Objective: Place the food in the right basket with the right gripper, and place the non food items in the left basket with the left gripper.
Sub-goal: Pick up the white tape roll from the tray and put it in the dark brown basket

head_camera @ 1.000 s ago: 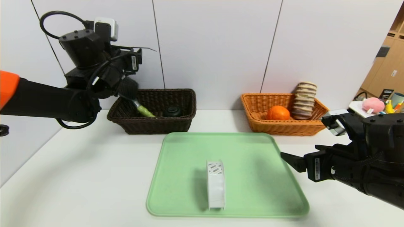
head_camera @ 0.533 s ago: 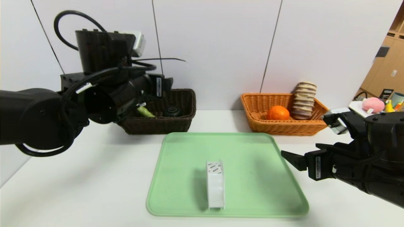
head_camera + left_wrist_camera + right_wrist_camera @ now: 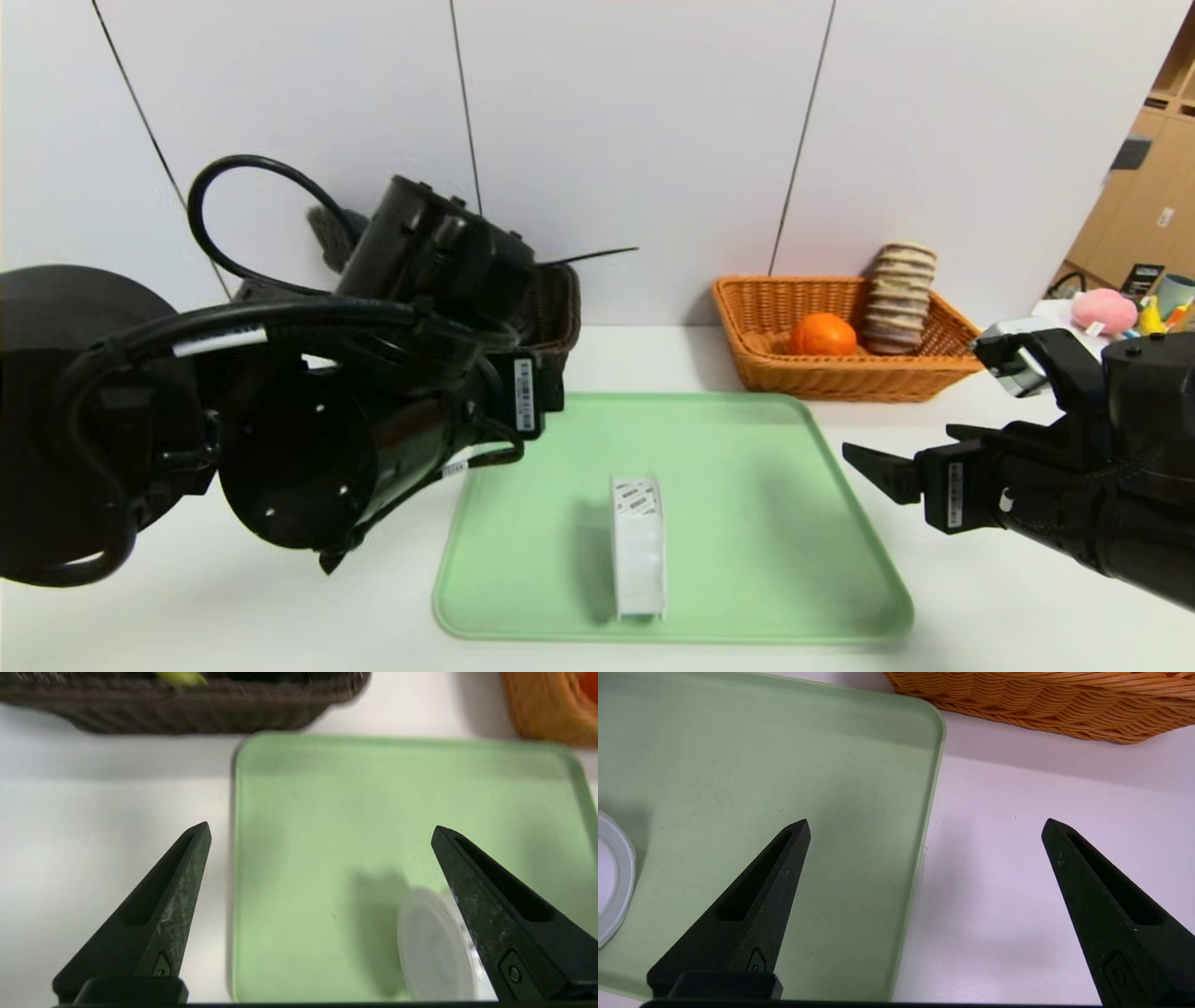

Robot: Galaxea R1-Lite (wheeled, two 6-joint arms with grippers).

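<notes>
A white spool stands on edge in the middle of the green tray. My left gripper hovers open and empty over the tray's left part, with the spool low beside one finger. The dark left basket lies beyond it, the brush's green handle showing inside. My left arm hides most of that basket in the head view. The orange right basket holds the orange fruit and the striped roll. My right gripper stays open and empty over the tray's right edge.
The white table runs along the tray's sides and front. A pink toy and other clutter sit at the far right. White wall panels stand close behind both baskets.
My left arm has swung away from above the dark basket, down and toward the tray, jaws wide and empty. The brush stays in the basket. The right arm has barely moved.
</notes>
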